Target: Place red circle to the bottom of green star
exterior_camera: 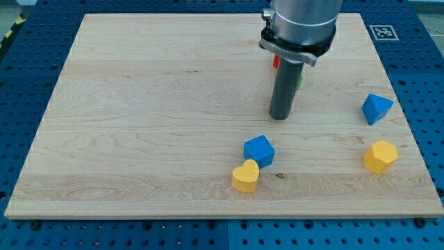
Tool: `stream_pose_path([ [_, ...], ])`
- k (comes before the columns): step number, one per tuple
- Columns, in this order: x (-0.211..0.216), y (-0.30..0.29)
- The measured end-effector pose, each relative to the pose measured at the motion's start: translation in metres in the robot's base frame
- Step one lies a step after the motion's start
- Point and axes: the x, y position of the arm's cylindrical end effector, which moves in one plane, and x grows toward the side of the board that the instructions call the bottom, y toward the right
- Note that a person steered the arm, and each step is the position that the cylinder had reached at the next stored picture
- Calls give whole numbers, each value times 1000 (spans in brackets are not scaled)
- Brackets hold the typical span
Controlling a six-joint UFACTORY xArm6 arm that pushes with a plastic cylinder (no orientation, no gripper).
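My tip (280, 117) rests on the board right of centre, in the upper half. The arm hides most of what lies behind the rod. A sliver of red (275, 62) shows at the rod's left edge and a sliver of green (300, 78) at its right edge; these look like the red circle and the green star, but their shapes cannot be made out. Both slivers lie well above my tip in the view, close to the rod.
A blue cube (259, 150) and a yellow heart (245, 176) touch each other below my tip. A blue triangle-like block (376, 108) and a yellow hexagon (380, 156) sit near the view's right edge of the wooden board (139, 125).
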Motion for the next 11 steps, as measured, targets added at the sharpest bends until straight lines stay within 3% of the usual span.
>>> stream_pose_path([
  [2, -17, -58],
  [3, -35, -48],
  [9, -7, 7],
  [10, -17, -10],
  [11, -55, -64],
])
